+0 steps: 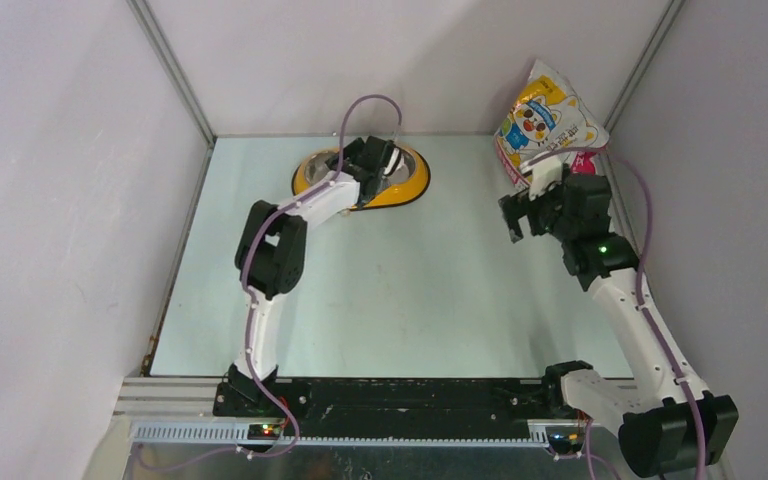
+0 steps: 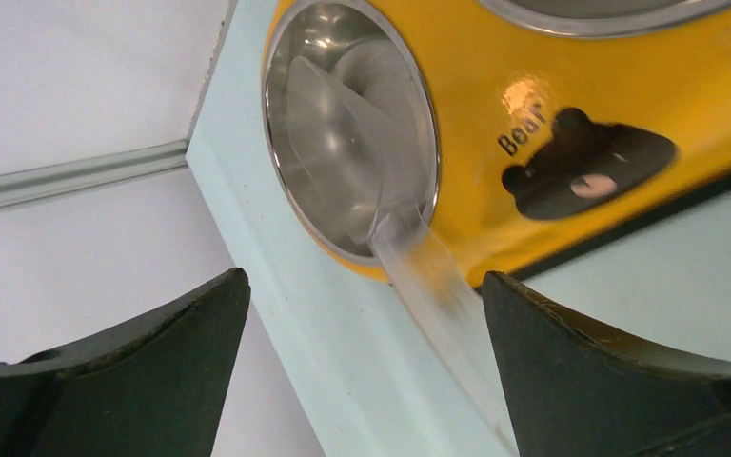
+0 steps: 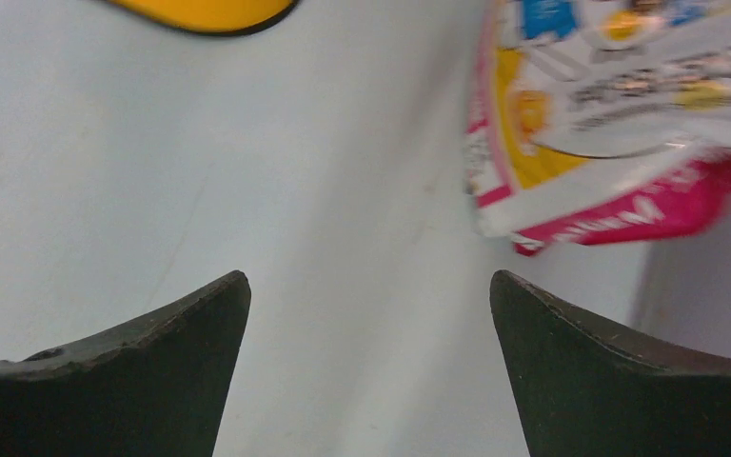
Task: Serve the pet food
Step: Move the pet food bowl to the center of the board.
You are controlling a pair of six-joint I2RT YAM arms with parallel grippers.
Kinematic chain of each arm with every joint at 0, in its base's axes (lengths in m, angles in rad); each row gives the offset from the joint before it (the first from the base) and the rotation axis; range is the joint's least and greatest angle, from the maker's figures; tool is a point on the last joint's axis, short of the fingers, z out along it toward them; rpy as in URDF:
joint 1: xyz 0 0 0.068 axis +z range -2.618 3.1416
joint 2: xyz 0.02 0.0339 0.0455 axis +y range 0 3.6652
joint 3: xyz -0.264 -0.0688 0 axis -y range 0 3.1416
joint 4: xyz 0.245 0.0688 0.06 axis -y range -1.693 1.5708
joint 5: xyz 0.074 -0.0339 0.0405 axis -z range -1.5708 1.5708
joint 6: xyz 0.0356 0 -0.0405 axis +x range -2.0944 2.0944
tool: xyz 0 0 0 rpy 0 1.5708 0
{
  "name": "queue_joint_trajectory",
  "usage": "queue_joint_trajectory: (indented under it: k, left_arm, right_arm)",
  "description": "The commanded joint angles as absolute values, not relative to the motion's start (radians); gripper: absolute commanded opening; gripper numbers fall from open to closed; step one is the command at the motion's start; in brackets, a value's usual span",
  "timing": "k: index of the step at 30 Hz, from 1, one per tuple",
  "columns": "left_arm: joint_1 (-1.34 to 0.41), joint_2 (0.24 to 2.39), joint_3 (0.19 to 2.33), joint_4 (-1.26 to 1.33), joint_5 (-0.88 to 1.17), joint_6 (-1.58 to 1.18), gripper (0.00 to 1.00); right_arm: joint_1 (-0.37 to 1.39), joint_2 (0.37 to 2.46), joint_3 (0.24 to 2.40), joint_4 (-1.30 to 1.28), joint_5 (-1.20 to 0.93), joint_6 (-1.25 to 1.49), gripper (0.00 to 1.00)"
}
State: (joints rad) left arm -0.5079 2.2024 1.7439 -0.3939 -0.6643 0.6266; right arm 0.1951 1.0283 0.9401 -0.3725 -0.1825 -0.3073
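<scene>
left wrist view: you are lining the spread left end effector [image 2: 365, 286] up on the scoop [image 2: 343, 143] in the feeder [image 2: 495, 76] at the desk's far edge. the right end effector [image 3: 366, 286], spread too, is facing the pet food bag [image 3: 609, 105] in the far right corner. next, pinch the scoop's handle.

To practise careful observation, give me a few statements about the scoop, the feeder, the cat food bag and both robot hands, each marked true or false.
1. The left hand is open above the yellow feeder. True.
2. The translucent scoop lies on the table beside the feeder. False: it sits in a steel bowl, handle over the rim.
3. The right hand grips the cat food bag. False: it is open, apart from the bag.
4. The bag stands in the far right corner. True.
</scene>
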Motion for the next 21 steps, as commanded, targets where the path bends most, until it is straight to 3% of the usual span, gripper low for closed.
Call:
queue_joint_trajectory:
  k: [1, 6, 11, 17, 21]
  left_arm:
    - [-0.544, 1.94, 1.753, -0.504, -0.483, 0.516, 1.0]
    - [-0.532, 1.706, 1.677, -0.596, -0.323, 0.46, 1.0]
    - [-0.46, 1.522, 1.518, -0.648, -0.24, 0.421, 1.0]
    - [-0.384, 1.342, 1.266, -0.597, -0.196, 0.394, 1.0]
    - [-0.382, 1.359, 1.219, -0.547, -0.156, 0.374, 1.0]
  right_arm:
    - [0.091, 1.029, 1.138, -0.377, -0.029, -0.264, 1.0]
    - [-0.125, 1.159, 1.317, -0.468, 0.031, -0.133, 1.0]
    - [-0.318, 1.199, 1.28, -0.465, -0.156, -0.05, 0.97]
    - [-0.339, 1.23, 1.191, -0.374, -0.211, -0.133, 0.99]
    - [-0.37, 1.28, 1.191, -0.364, -0.2, -0.138, 0.99]
